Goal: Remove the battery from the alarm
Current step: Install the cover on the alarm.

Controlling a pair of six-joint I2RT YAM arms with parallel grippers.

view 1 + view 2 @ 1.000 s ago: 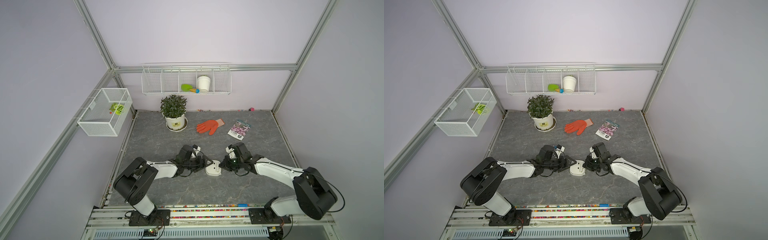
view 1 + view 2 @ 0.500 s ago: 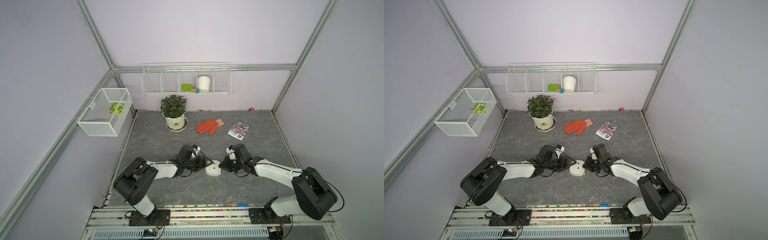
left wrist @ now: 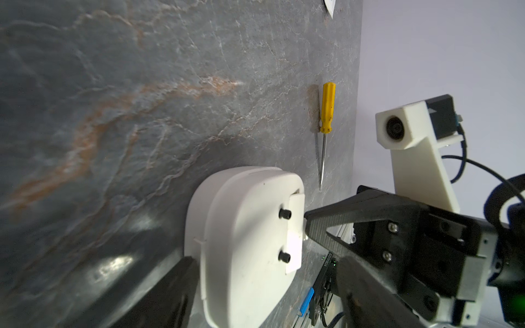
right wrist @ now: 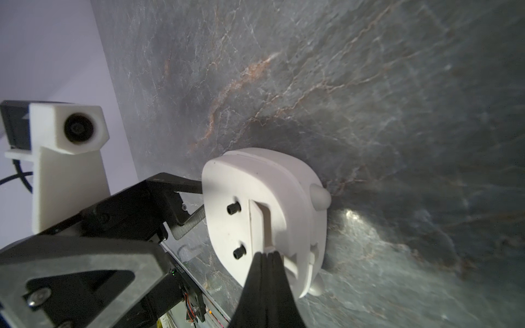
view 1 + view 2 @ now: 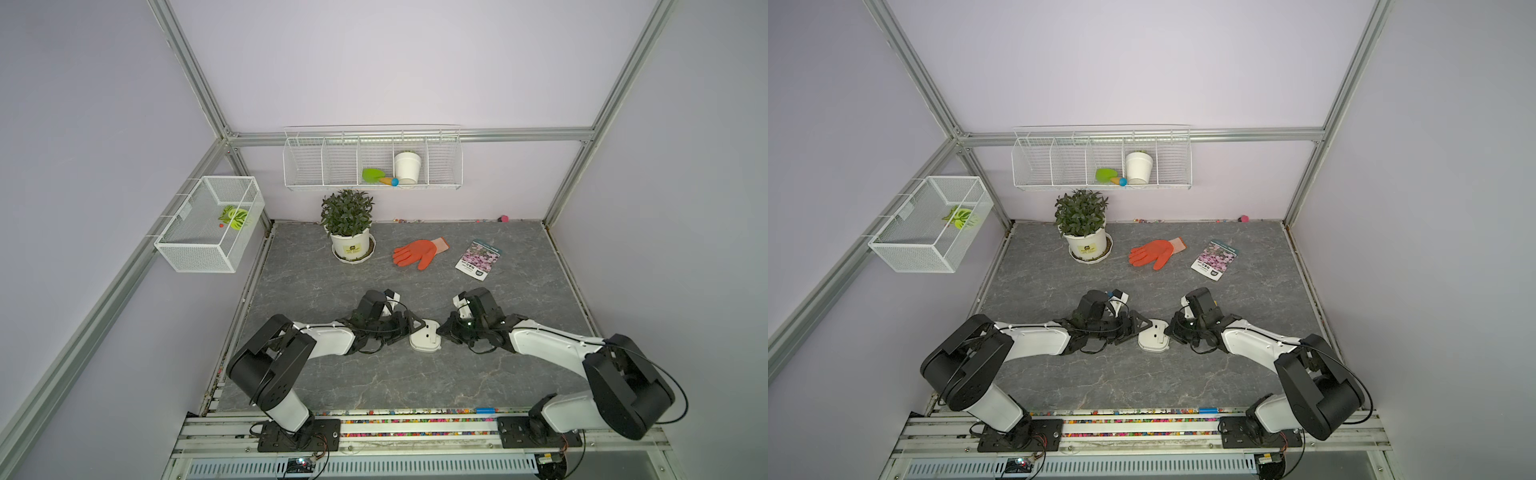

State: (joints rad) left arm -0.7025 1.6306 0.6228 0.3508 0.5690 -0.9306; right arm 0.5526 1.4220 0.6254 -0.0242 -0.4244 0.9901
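The alarm (image 5: 424, 337) lies face down on the grey desk (image 5: 374, 386), toward the front and midway between the two arms. Its plain white back, with two small black knobs (image 3: 285, 213), is turned up, as both top views show. The right end effector (image 4: 267, 253) is closed, its paired tips pressed to the edge of the flat white cover (image 3: 295, 241) set in the alarm's back. That cover stands a little proud of the casing. The left end effector (image 5: 410, 329) is at the opposite side with its jaws spread wide and unclamped, one finger (image 3: 173, 286) lying against the casing's rim. A yellow-handled screwdriver (image 3: 326, 105) lies on the desk beyond the alarm, apart from it.
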